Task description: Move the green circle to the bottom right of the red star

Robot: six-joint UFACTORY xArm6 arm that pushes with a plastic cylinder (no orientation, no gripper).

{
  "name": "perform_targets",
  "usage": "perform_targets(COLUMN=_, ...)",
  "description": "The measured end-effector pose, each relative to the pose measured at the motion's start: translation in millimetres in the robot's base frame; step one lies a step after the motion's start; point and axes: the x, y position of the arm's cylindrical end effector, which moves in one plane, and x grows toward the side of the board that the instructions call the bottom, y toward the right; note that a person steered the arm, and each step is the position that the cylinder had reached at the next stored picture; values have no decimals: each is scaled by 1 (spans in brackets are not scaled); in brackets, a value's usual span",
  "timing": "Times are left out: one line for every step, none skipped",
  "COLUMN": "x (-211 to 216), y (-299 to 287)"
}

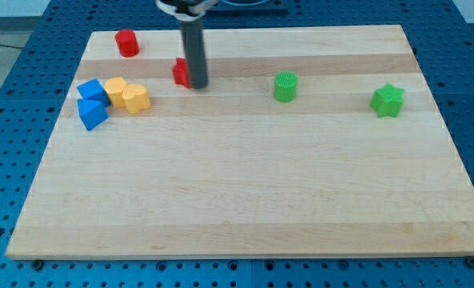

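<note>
The green circle [285, 86] stands on the wooden board, right of centre near the view's top. The red star [180, 72] lies at upper left of centre, partly hidden behind my rod. My tip [198, 86] rests on the board right against the red star's right side, well to the left of the green circle.
A green star [387, 100] sits at the far right. A red cylinder [126, 42] stands at top left. Two blue blocks [92, 103] and two yellow blocks [127, 94] cluster at the left. The board's edge [237, 254] runs along the view's bottom.
</note>
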Motion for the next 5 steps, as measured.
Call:
perform_targets(x=-63, y=-50)
perform_targets(x=-61, y=-39)
perform_targets(x=-59, y=65)
perform_targets(x=-39, y=187)
perform_targets(x=28, y=232)
